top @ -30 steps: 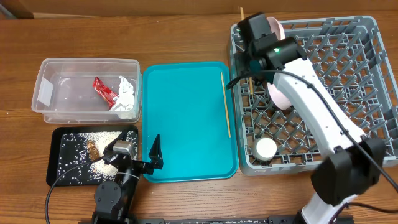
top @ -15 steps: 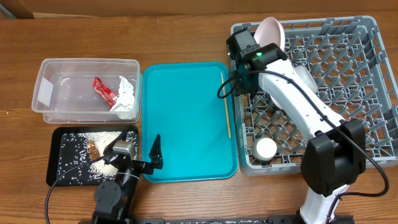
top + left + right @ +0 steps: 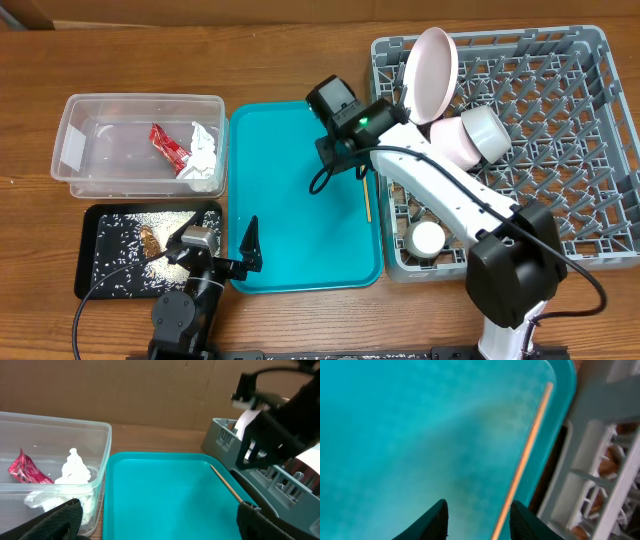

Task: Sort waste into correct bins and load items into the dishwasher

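Left of the teal tray [image 3: 290, 215] stands a clear bin [image 3: 75, 150] holding a red wrapper [image 3: 169, 145] and crumpled white tissue [image 3: 205, 155]. A black tray [image 3: 100, 285] sprinkled with pale crumbs lies off the teal tray's near-left corner. The left gripper [image 3: 162, 522] hangs above the teal tray's left edge, fingers spread wide and empty, facing across the tray.

Over the teal tray's right half hangs the right gripper [image 3: 479, 510], fingers apart and holding nothing. The chopstick [image 3: 527, 455] lies flat on the teal tray, just inside its right rim and running along it. In the wrist view it passes between the two fingers, closer to the one on the rim side.

Right of the teal tray sits the grey dish rack [image 3: 615, 200]. It carries a pink plate [image 3: 432, 70] on edge, a pink bowl [image 3: 470, 138] and a small white cup [image 3: 427, 238].

The step in hand looks like picking up the chopstick for the rack. To do it well, the right gripper should shift slightly toward the tray's right rim so the stick sits midway between the fingers. It should then lower until the tips almost meet the tray floor before closing. A grip near the stick's middle would keep it level. The rim and the rack wall are just beside the stick, so the outer finger has little room and could catch there. The thin stick may also roll away if one finger touches first.
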{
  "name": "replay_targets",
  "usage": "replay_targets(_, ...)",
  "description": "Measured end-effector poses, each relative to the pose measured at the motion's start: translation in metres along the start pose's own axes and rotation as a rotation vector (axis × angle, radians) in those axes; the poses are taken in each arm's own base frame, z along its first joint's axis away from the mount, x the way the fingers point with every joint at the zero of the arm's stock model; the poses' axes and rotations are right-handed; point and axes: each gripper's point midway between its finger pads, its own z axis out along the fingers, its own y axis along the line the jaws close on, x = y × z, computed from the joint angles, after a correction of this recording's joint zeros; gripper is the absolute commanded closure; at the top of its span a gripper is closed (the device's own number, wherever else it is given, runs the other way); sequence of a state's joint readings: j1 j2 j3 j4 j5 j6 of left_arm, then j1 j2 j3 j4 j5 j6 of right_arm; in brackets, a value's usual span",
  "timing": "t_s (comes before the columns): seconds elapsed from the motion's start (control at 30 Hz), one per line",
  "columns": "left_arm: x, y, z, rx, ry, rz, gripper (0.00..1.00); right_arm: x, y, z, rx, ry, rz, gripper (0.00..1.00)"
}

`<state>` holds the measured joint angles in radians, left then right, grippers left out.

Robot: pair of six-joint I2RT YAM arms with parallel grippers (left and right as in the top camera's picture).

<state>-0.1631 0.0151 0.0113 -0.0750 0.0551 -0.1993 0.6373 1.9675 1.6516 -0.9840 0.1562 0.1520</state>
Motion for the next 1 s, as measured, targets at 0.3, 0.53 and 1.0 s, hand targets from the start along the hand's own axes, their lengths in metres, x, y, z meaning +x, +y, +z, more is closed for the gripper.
replay_targets(0.3, 0.0, 0.0, 0.0, 0.0, 0.0, 0.0, 0.0, 0.041, -0.017, 0.085, 0.139, 0.182, -0.012, 0.57)
replay_targets(0.53, 0.0, 0.0, 0.0, 0.0, 0.0, 0.0, 0.0, 0.042, -0.024, 0.089, 0.182, 0.185, -0.01, 0.71)
replay_targets(1.0, 0.0, 0.0, 0.0, 0.0, 0.0, 0.0, 0.0, 0.057, -0.003, 0.085, 0.04, 0.274, 0.007, 0.96)
